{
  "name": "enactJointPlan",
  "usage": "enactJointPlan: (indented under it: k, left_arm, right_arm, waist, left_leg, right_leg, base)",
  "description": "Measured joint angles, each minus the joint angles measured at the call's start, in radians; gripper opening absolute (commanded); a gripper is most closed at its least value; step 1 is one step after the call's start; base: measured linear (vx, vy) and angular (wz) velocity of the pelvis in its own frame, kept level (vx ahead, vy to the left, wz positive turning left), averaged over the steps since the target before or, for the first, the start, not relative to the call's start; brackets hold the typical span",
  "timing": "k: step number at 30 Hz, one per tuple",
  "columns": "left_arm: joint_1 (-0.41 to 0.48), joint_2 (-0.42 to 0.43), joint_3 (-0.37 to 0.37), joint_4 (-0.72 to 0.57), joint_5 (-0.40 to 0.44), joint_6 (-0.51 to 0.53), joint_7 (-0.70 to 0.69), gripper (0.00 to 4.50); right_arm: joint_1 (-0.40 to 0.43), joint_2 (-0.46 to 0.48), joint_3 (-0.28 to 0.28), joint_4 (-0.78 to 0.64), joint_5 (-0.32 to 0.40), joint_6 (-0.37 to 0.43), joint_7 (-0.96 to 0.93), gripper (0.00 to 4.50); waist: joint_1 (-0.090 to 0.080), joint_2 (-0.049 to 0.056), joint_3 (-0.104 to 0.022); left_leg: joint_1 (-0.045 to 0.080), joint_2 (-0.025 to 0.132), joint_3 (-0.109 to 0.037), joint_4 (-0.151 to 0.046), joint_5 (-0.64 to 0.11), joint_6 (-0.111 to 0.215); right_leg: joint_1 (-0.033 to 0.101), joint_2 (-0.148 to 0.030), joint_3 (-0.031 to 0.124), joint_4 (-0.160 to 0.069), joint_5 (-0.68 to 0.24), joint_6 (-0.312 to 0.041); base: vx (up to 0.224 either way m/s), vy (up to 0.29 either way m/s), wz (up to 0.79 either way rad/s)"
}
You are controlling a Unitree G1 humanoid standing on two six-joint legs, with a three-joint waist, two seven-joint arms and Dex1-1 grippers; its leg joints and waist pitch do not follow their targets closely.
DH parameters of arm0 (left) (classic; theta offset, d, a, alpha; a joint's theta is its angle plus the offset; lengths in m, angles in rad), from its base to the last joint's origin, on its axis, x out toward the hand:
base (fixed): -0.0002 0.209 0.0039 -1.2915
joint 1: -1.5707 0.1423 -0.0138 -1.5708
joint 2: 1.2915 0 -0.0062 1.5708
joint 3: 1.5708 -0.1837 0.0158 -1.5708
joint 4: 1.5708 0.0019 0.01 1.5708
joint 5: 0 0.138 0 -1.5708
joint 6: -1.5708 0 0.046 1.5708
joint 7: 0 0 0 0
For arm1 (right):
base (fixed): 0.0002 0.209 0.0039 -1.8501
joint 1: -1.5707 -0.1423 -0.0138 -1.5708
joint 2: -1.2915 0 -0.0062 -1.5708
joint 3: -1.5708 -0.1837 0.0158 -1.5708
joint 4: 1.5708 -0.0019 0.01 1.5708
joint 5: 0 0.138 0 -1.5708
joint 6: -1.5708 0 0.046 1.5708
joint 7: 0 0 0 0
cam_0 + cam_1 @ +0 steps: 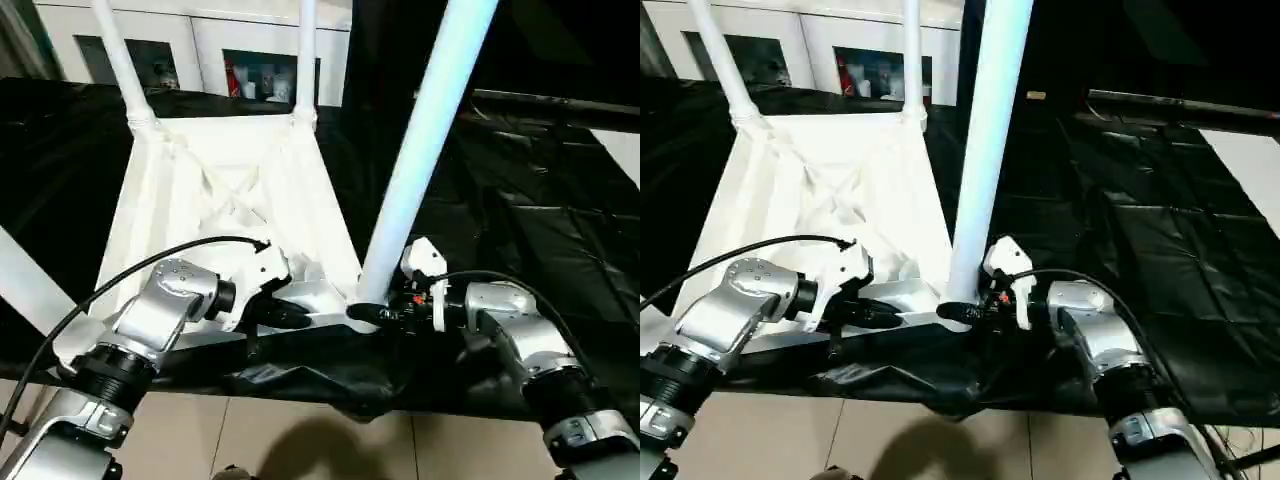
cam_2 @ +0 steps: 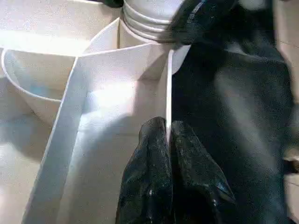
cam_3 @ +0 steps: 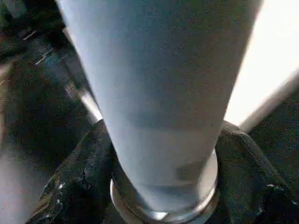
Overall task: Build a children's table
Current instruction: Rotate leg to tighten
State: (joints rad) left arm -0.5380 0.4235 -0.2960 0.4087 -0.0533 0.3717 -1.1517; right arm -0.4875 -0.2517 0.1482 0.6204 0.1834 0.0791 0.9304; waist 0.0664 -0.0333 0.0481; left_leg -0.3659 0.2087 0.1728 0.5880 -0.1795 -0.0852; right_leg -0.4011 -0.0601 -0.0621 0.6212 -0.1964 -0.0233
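Note:
The children's table lies upside down on the black sheet, its white tabletop point(image 1: 230, 180) ribbed side up. White tube legs stand up from its corner sockets: two at the far corners point(image 1: 125, 70) point(image 1: 305, 60), one at the near left point(image 1: 20, 280) and one at the near right point(image 1: 420, 150). My left gripper point(image 1: 300, 318) is shut on the thin near rim of the tabletop point(image 2: 140, 88), one finger point(image 2: 149, 177) on each side of the wall. My right gripper point(image 1: 368, 312) is closed around the base of the near-right leg point(image 3: 159, 93), just above its socket collar.
The black-sheeted worktable point(image 1: 520, 200) stretches away to the right and behind. The sheet bunches over the front edge point(image 1: 310, 385) above the tiled floor point(image 1: 300, 440). White cabinets point(image 1: 230, 50) stand at the back. A flat white board point(image 1: 1245, 160) lies at the far right.

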Motion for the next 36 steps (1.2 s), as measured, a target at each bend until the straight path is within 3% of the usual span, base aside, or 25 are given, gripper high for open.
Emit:
enactJointPlan:
  k: [4,9,13,20,21,24,28,33,36]
  left_arm:
    - [-0.071,-0.109,0.014,0.111,0.040,0.008,0.172,0.00]
    - [-0.172,-0.236,0.037,0.285,0.057,0.011,0.379,0.00]
    - [-0.232,-0.302,0.038,0.398,0.072,-0.031,0.462,0.00]
    - [-0.241,-0.307,0.037,0.415,0.079,-0.053,0.453,0.00]
    - [-0.241,-0.304,0.037,0.417,0.079,-0.057,0.443,0.00]
    - [-0.241,-0.281,0.034,0.424,0.085,-0.086,0.424,0.00]
    - [-0.223,-0.220,0.033,0.403,0.089,-0.120,0.348,0.00]
    - [-0.184,-0.155,0.014,0.346,0.086,-0.163,0.209,0.00]
    - [-0.158,-0.111,0.003,0.317,0.085,-0.208,0.109,0.00]
  right_arm:
    - [-0.071,0.080,-0.064,0.122,-0.021,-0.008,-0.269,2.64]
    - [-0.168,0.182,-0.145,0.269,-0.022,-0.020,-0.630,2.64]
    - [-0.234,0.231,-0.176,0.362,-0.039,-0.049,-0.793,2.64]
    - [-0.223,0.216,-0.184,0.372,-0.051,-0.093,-0.737,2.64]
    - [-0.218,0.211,-0.185,0.371,-0.049,-0.104,-0.716,3.20]
    - [-0.197,0.201,-0.181,0.349,-0.039,-0.120,-0.636,3.40]
    - [-0.115,0.120,-0.120,0.207,-0.023,-0.112,-0.392,3.78]
    - [-0.038,-0.010,-0.039,0.066,-0.025,-0.095,-0.166,3.80]
    - [-0.007,-0.049,-0.023,0.023,-0.023,-0.081,-0.075,3.80]
  waist:
    - [-0.015,0.000,0.000]
    - [-0.014,0.002,0.000]
    - [-0.008,0.004,-0.002]
    - [-0.004,0.006,-0.003]
    - [-0.003,0.006,-0.003]
    - [-0.005,0.006,-0.002]
    - [-0.013,0.001,0.000]
    - [-0.010,-0.001,0.000]
    - [-0.008,-0.002,0.000]
  left_leg:
    - [0.002,-0.001,0.000,0.002,0.000,-0.001]
    - [0.005,-0.001,-0.001,0.001,0.000,-0.001]
    - [0.003,-0.001,-0.001,0.001,0.001,-0.001]
    - [0.001,-0.001,-0.001,0.001,0.001,-0.001]
    - [0.001,-0.001,-0.001,0.000,0.001,-0.001]
    - [0.000,-0.001,-0.001,-0.001,0.001,-0.001]
    - [-0.001,0.000,-0.002,-0.002,0.001,-0.001]
    - [-0.001,0.000,-0.002,-0.002,0.001,-0.001]
    - [-0.001,0.000,-0.002,-0.002,0.001,-0.001]
  right_leg:
    - [0.001,-0.001,0.001,0.002,0.002,-0.001]
    - [0.002,0.000,0.001,0.004,0.002,0.004]
    - [0.002,-0.001,0.001,0.004,0.002,0.004]
    - [0.002,-0.001,0.000,0.003,0.005,0.000]
    - [0.002,-0.001,0.000,0.003,0.005,0.000]
    - [0.001,-0.001,0.000,0.003,0.005,0.001]
    - [0.001,0.000,-0.001,0.003,0.002,0.005]
    - [0.001,0.000,-0.001,0.002,0.002,0.005]
    - [0.001,0.000,-0.001,0.001,0.002,0.006]
  base:
    - [-0.026,-0.001,0.00]
    - [0.000,0.000,0.00]
    - [0.000,0.000,0.00]
    - [0.000,0.000,0.00]
    - [0.000,0.000,0.00]
    - [0.000,0.000,0.00]
    - [0.000,0.000,0.00]
    - [0.000,0.000,0.00]
    - [0.000,0.000,0.00]
